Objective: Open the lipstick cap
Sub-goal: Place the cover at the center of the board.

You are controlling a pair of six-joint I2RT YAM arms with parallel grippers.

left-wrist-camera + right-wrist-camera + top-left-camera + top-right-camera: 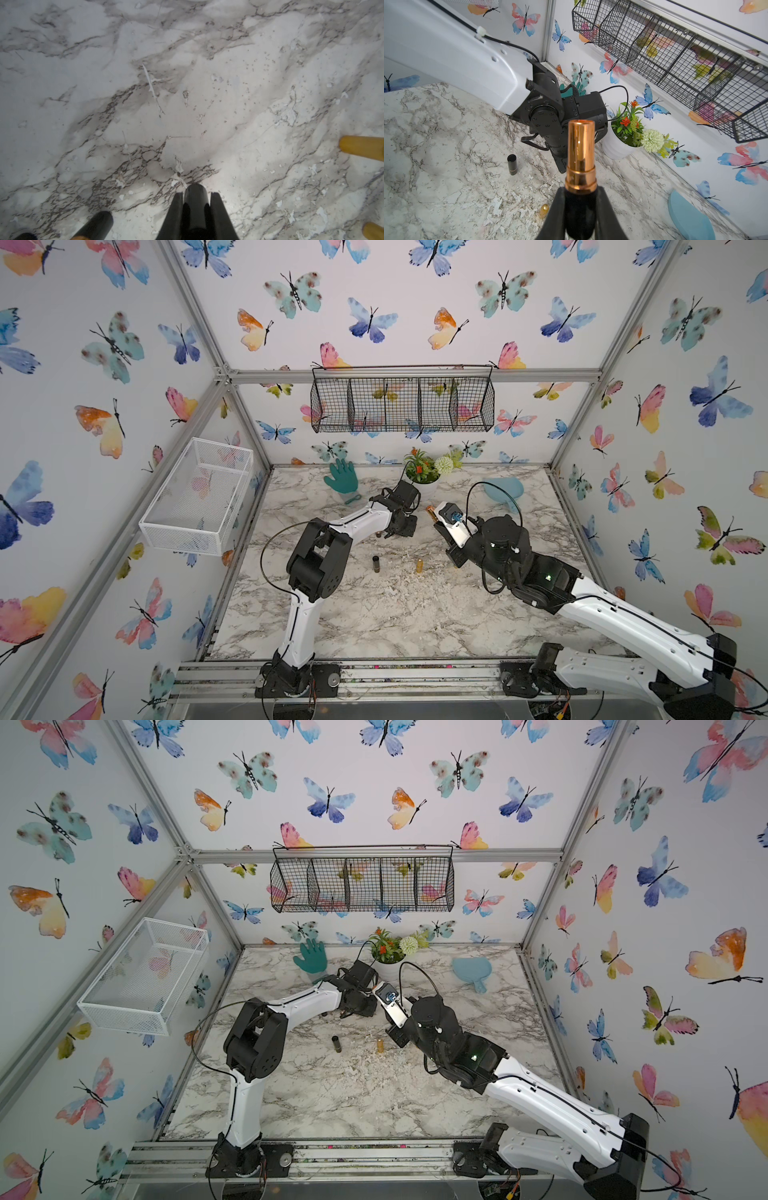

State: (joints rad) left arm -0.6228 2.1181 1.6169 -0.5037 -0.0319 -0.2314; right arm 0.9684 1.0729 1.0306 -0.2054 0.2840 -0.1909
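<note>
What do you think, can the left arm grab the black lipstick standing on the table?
Probably not right now. The left gripper is shut on a black cap, so it has no free grip. The black lipstick stands upright nearby, on open table.

– How does the lipstick (581, 153) look?
– Mirror-glossy, copper-coloured metal above a black base. My fingers (553, 218) on it are matt black, plastic by the look.
– And the cap (195, 199)?
– Smooth black, faint sheen.
– The table (207, 104)?
– A marble-print skin, smooth in places, chipped and flaky-rough in others.
– And on the walls?
– The wall basket (402, 404) is black metal wire; the side basket (195, 497) is white-coated fine mesh.
</note>
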